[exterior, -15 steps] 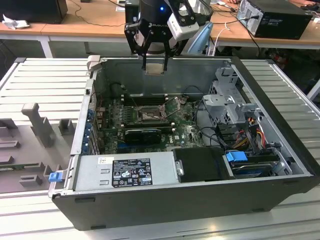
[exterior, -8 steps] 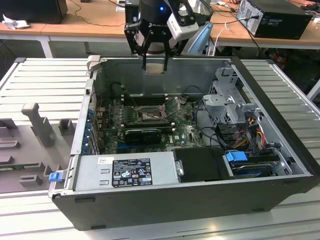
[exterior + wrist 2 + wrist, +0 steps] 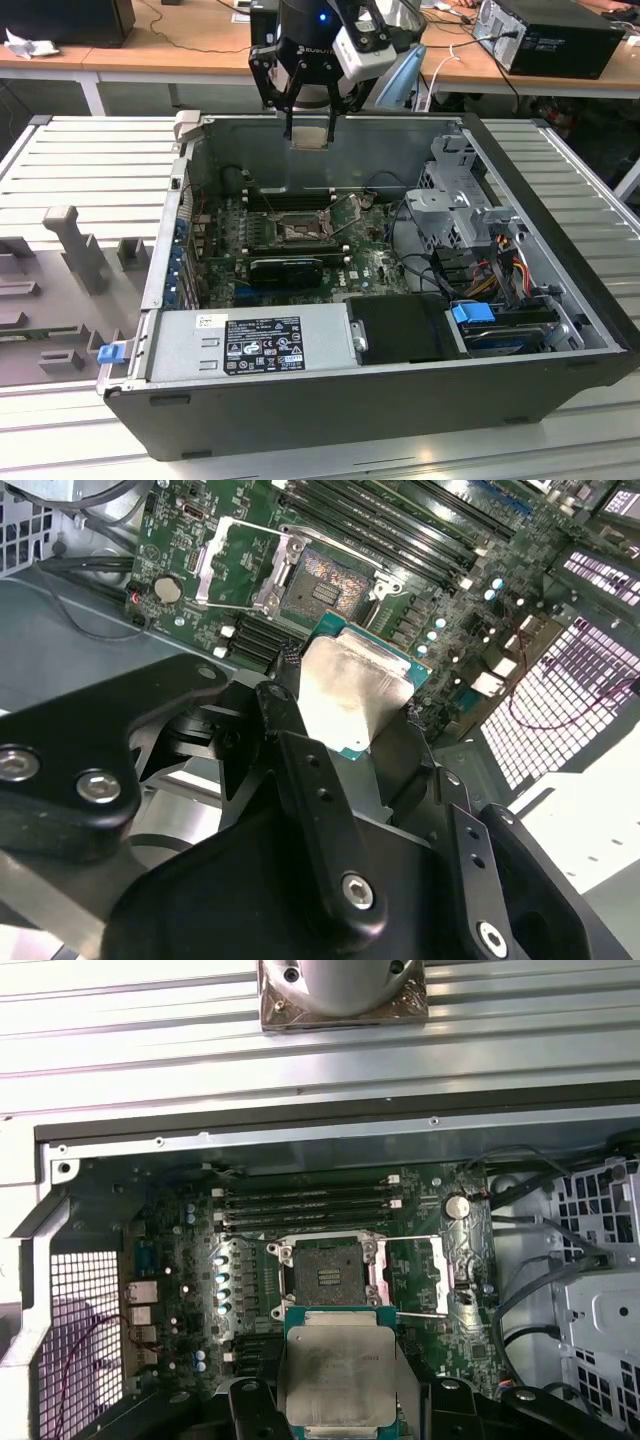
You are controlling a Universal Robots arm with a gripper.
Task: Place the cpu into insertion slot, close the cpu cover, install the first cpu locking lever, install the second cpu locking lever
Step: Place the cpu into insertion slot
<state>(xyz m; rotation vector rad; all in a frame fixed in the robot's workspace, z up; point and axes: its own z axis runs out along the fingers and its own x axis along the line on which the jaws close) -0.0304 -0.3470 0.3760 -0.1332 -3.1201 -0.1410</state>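
My gripper [image 3: 308, 118] hangs above the back wall of the open computer case, shut on the cpu [image 3: 310, 136]. In both wrist views the cpu [image 3: 340, 1375] [image 3: 350, 695] is a pale silver square on a green edge, pinched between the black fingers [image 3: 283, 705]. Below it on the green board lies the insertion slot [image 3: 325, 1275] [image 3: 322, 580] [image 3: 300, 232], a dark square socket with a silver rim and nothing in it. The cpu cover [image 3: 425, 1275] [image 3: 235, 565] is swung open beside the socket. A thin lever rod [image 3: 400, 1238] stands off the socket's edge.
Long black memory slots [image 3: 305, 1200] run just behind the socket. A second bank of black memory slots [image 3: 285, 270] lies in front of it. A power supply [image 3: 250, 345] fills the case's near side. A drive cage [image 3: 465, 205] with cables sits at the exterior view's right. A grey foam tray [image 3: 60, 260] lies outside the case.
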